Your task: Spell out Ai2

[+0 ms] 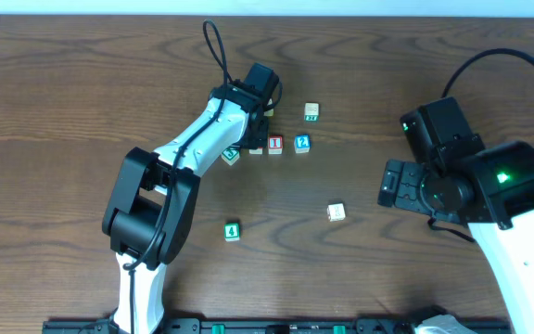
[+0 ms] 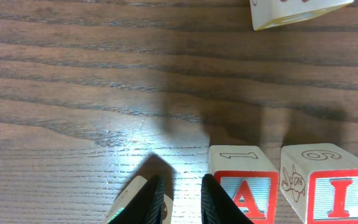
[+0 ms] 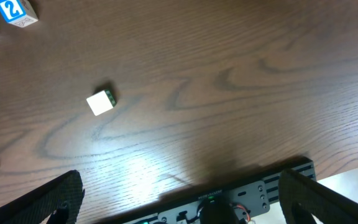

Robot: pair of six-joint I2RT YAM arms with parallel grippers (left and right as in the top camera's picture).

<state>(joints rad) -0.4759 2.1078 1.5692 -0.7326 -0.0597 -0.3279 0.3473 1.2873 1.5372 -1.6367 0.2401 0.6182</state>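
A block [image 2: 246,193]: on the table, touching the right side of the left gripper [image 2: 182,202]
I block [image 2: 335,186]: just right of A
2 block [image 1: 301,143]: right of I
Left gripper: fingers nearly together, holding nothing
Right gripper [image 3: 179,199]: spread wide, well apart
Blocks: eight overhead

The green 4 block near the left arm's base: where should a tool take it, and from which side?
Grip the green 4 block across two opposite side faces, coming straight down from above. It lies flat and alone on the table, every side free, so any pair of faces works.
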